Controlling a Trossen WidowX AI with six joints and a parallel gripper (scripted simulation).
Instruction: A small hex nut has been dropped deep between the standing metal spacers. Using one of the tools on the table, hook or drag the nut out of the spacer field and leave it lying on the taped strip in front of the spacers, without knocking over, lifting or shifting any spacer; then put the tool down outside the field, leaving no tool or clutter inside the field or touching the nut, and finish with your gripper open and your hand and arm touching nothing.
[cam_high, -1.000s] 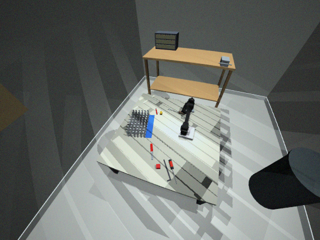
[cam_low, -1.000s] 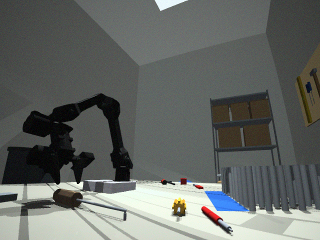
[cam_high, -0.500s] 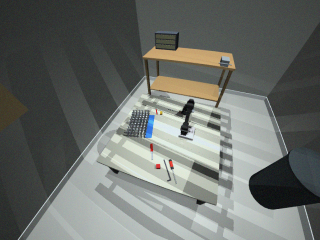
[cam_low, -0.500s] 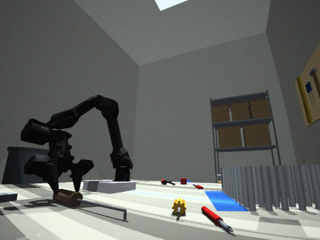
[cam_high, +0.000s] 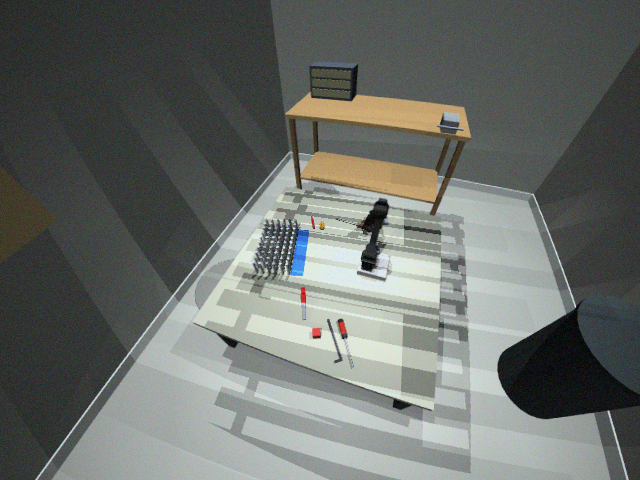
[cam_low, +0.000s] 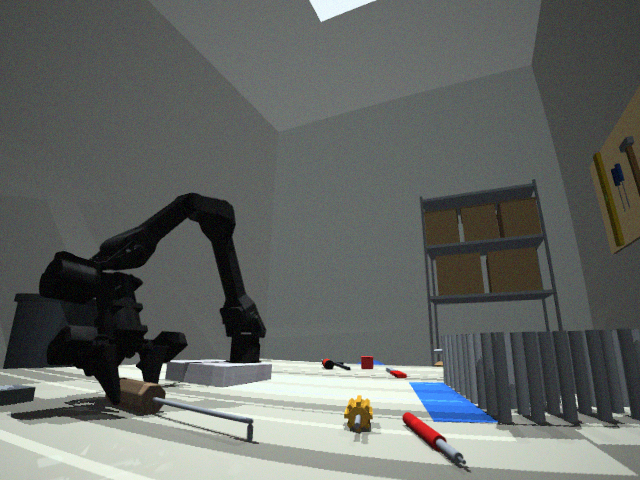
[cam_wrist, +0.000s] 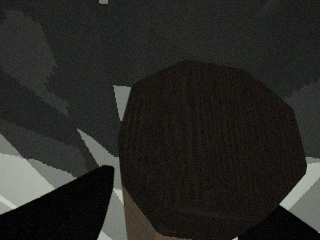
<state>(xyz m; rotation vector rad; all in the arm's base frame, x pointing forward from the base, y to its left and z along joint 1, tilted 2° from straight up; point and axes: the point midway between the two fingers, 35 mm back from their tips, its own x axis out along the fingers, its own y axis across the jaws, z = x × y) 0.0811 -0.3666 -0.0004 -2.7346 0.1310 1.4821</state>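
— Top view: where is the arm?
— Right of the spacers (cam_high: 276, 248) and blue strip (cam_high: 299, 253); the nut is visible.
— Exterior?
— The gripper (cam_low: 129, 374) straddles the hook tool's wooden handle (cam_low: 136, 395), fingers partly open, not clamped.
— Wrist?
— The handle (cam_wrist: 210, 180) fills the frame between two dark fingertips.
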